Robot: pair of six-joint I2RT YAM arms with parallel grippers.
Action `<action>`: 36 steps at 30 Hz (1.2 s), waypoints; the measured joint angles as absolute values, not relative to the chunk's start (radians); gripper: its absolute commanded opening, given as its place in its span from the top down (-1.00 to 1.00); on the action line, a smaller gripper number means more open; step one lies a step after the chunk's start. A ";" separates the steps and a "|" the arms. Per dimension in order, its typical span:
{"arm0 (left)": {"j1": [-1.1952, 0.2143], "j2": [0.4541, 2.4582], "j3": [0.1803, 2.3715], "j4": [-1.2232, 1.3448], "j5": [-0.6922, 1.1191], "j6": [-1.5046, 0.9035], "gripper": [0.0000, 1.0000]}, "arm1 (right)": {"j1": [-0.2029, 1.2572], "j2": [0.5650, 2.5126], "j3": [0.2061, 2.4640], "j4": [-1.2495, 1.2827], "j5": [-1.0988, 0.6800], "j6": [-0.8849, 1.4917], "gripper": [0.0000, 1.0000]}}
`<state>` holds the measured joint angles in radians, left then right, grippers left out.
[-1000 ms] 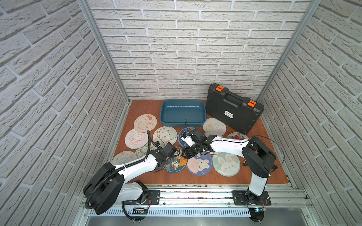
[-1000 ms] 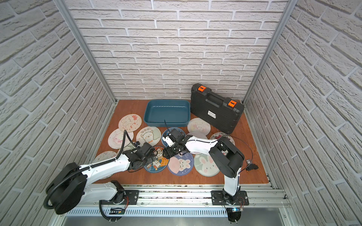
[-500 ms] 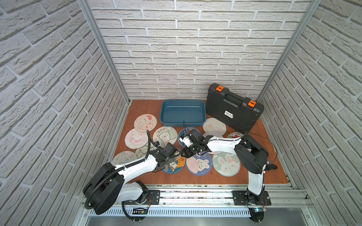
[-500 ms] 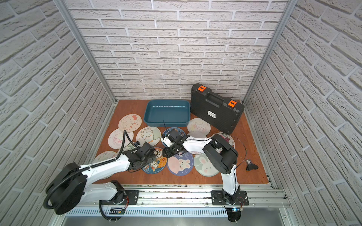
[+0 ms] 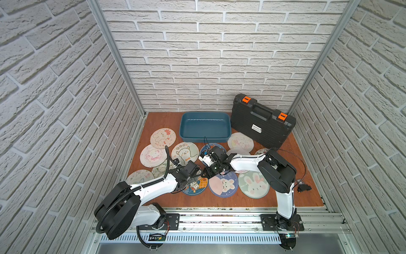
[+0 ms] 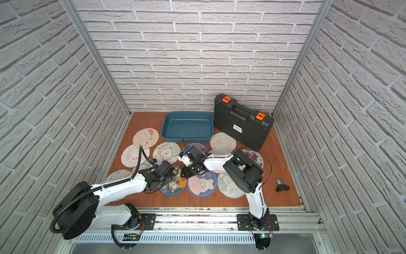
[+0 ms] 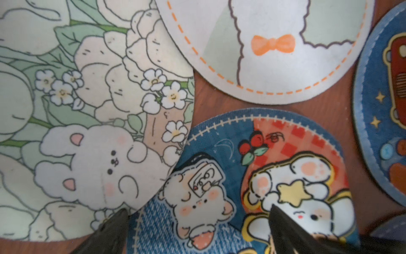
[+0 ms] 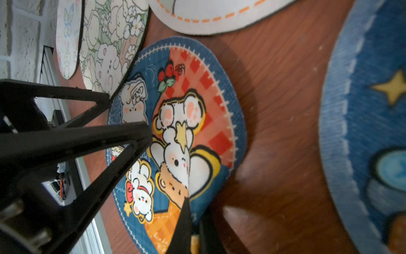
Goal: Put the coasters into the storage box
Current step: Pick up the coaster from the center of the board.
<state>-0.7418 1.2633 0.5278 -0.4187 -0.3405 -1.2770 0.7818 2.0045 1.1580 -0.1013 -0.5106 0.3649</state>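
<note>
right pincer (image 8: pixel 194 229) closed on raised edge of blue checked coaster (image 8: pixel 197 99), lying mid counter (image 5: pixel 285 198), outside empty box (image 5: pixel 204 139). left pincer (image 7: pixel 195 213) wide open over same coaster. lift slowly; thin edge can slip.

I'm counting twelve coasters (image 5: pixel 163 138) lying on the bench (image 5: pixel 219 199), some overlapping. One teal storage box (image 5: pixel 205 126), one black case (image 5: pixel 262 121), one small black gadget (image 5: pixel 304 188) at the lower right, and two arms are sitting there too.

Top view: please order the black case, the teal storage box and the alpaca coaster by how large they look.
1. black case
2. storage box
3. alpaca coaster
The differences look clear, and no two look alike.
</note>
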 measured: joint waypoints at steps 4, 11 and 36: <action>-0.742 1.258 0.528 -0.419 -0.348 -1.274 -0.96 | 0.782 2.004 1.163 -0.109 -0.508 0.363 0.88; -0.742 1.192 0.546 -0.417 -0.413 -1.216 -0.97 | 0.778 1.943 1.210 -0.203 -0.468 0.338 0.88; -0.514 1.060 0.655 -0.336 -0.422 -0.985 -0.97 | 0.619 1.870 1.671 -0.391 -0.379 0.248 0.88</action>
